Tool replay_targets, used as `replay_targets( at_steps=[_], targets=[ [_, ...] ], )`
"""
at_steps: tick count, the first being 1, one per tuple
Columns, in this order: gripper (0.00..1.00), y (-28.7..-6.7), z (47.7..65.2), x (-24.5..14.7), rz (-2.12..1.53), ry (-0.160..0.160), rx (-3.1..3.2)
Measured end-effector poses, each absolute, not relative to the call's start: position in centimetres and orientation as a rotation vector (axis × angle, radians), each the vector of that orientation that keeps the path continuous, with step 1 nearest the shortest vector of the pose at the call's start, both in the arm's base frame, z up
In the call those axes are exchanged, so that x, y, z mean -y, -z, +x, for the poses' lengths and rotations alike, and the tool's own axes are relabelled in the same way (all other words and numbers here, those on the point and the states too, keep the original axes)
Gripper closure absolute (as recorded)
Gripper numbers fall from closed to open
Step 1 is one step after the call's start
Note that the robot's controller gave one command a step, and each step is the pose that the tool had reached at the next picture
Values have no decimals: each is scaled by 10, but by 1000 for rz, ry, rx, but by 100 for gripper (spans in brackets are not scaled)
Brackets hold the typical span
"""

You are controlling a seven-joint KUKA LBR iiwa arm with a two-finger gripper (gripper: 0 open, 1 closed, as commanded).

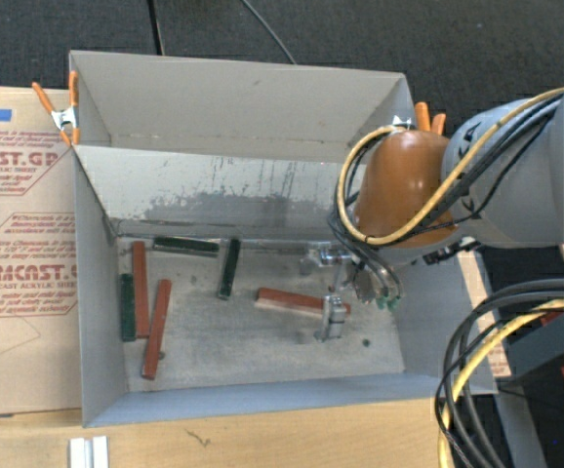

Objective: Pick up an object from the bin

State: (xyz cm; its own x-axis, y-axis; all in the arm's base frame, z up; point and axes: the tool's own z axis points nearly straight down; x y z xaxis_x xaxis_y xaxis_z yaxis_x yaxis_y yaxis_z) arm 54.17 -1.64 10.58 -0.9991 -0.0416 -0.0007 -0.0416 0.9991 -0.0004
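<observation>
My gripper [334, 312] is low in the right part of the bin, right at the right end of a flat red stick [287, 301]. That stick lies almost level on the bin floor, its left end pointing toward the middle. The gripper's metal parts cover the stick's right tip, so contact there is hidden. A dark green stick [227, 267] lies nearly upright in the picture, a little to the left of the red one and apart from it.
Another dark green stick [186, 246] lies along the foot of the back wall. By the left wall lie two red sticks [140, 288] [155, 328] and a dark green one [126, 307]. The arm's orange cover and cables hang over the bin's right side.
</observation>
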Motion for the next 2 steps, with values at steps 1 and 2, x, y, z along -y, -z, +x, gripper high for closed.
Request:
replay_targets(
  at_steps=[1,2],
  targets=[
    [0,-73,564,5,142,-2,-3135],
    [100,-71,535,0,-18,0,-3140]
  ],
)
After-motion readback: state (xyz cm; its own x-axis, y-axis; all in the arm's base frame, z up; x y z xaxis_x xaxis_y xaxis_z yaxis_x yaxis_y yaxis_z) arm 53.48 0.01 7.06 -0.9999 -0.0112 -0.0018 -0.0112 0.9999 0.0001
